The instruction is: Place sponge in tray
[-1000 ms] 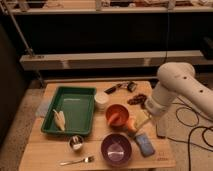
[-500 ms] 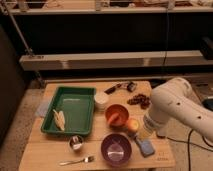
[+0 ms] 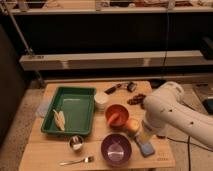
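Note:
The blue sponge (image 3: 146, 148) lies flat on the wooden table near its front right edge, just right of the purple bowl (image 3: 116, 150). The green tray (image 3: 80, 112) sits on the left half of the table, with a pale object (image 3: 60, 120) lying in its left side. My white arm reaches down from the right, and the gripper (image 3: 144, 137) is at its lower end, directly above the sponge but well clear of it. The arm covers most of the gripper.
An orange bowl (image 3: 117, 115), a white cup (image 3: 101, 100) and a small orange item (image 3: 132, 126) stand between tray and sponge. A metal cup (image 3: 76, 143) and a fork (image 3: 77, 161) lie in front of the tray. Dark items (image 3: 131, 86) sit at the back.
My arm has moved slightly down and sideways, and the gripper is still well above the sponge. Nothing on the table has moved.

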